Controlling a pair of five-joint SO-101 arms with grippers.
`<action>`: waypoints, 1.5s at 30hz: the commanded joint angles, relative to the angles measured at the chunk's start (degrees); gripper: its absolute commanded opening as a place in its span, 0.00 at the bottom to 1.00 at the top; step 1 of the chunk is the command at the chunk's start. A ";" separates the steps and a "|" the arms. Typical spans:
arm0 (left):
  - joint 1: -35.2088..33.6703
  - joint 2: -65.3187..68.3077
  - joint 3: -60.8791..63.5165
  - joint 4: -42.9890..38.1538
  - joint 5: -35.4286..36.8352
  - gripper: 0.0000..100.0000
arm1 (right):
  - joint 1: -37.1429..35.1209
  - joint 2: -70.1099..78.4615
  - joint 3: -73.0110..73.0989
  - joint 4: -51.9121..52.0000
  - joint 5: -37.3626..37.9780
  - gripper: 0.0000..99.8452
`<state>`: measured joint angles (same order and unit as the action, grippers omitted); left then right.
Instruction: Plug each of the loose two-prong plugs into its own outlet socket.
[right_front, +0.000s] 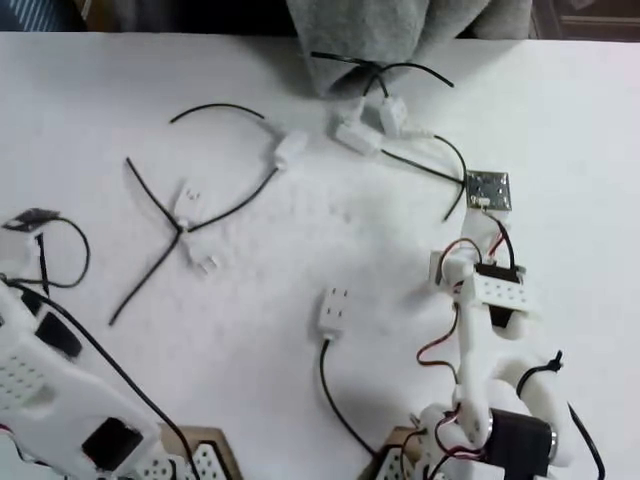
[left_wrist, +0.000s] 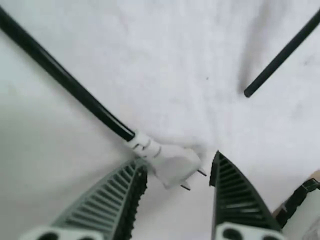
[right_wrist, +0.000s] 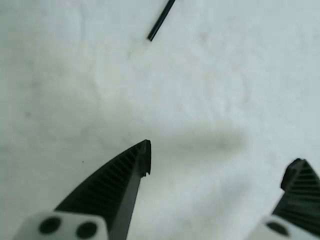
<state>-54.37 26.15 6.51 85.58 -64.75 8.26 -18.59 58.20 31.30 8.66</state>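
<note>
Standing here, I see room light fall evenly from above onto the white table (right_front: 250, 380), which looks bright, almost washed out, with only faint mottling on its surface. In the high view the black cords (right_front: 150, 190) on the table throw hardly any shadow, just thin pale edges close under them. Beyond the table's far edge the room drops dark, and a grey cloth (right_front: 390, 35) draped over that edge sits in dimmer light. Down near the table, in the left wrist view, a plug (left_wrist: 172, 165) and its cord (left_wrist: 65, 79) cast a soft grey shadow just beside them. In the right wrist view a wide, soft-edged shadow band lies across the table beyond the right gripper (right_wrist: 221, 155).
</note>
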 joint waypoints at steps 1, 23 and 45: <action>0.75 -3.38 0.79 -0.53 0.53 0.21 | -0.40 -0.22 -1.93 -0.40 0.09 0.40; 8.31 -12.09 1.32 7.21 7.30 0.15 | -0.48 -0.22 -1.93 -0.48 0.18 0.40; 4.00 -29.76 13.80 -3.69 19.08 0.15 | -0.48 -0.22 -1.93 -0.57 0.18 0.40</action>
<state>-49.63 6.73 15.91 85.49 -48.40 8.26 -18.59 58.20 31.30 8.66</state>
